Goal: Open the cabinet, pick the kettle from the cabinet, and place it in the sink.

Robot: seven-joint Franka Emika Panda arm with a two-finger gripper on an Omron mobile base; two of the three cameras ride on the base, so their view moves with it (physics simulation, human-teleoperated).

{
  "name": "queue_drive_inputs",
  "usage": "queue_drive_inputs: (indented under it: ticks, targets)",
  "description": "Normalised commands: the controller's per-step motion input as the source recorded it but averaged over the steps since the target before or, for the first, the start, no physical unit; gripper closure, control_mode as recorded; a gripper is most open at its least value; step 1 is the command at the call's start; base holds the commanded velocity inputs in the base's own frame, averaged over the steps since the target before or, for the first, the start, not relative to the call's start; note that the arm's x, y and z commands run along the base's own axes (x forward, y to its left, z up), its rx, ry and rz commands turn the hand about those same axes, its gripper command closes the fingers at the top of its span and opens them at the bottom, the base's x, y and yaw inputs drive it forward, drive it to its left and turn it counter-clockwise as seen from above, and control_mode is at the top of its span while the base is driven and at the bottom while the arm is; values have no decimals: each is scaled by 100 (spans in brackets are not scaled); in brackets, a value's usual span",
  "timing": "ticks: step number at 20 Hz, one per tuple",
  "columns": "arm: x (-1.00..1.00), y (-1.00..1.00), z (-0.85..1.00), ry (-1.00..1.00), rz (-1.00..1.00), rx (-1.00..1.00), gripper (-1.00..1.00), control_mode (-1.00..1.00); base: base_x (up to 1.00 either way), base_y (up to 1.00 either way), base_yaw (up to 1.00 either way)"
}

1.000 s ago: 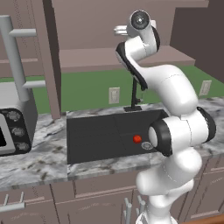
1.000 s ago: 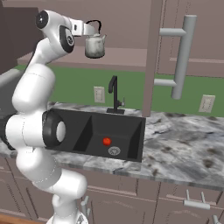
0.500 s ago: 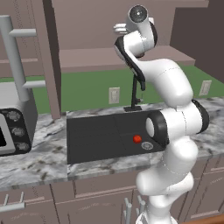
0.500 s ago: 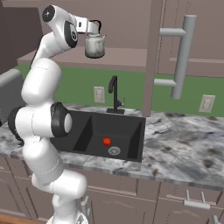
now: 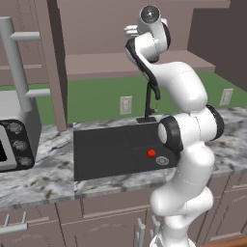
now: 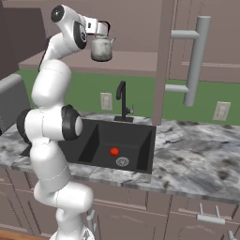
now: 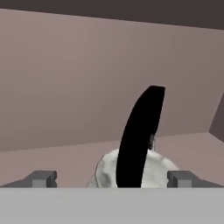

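Now my gripper stands wide open, holding nothing, its fingertips either side of the kettle, whose black handle rises between them so I can close on it. Inside the open cabinet the kettle's base is cut off below my fingers.
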Motion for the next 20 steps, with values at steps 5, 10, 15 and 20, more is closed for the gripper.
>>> queue_drive_inputs:
  ticks: [5,10,15,20]
  targets:
    - [33,-5,-4,0,0,0,-100,-100,0,0,0]
    - [17,-5,0,-1,0,0,-100,-100,0,0,0]
    - [4,-4,0,-1,0,0,-100,-100,0,0,0]
    - [2,0,-1,0,0,0,100,-100,0,0,0]
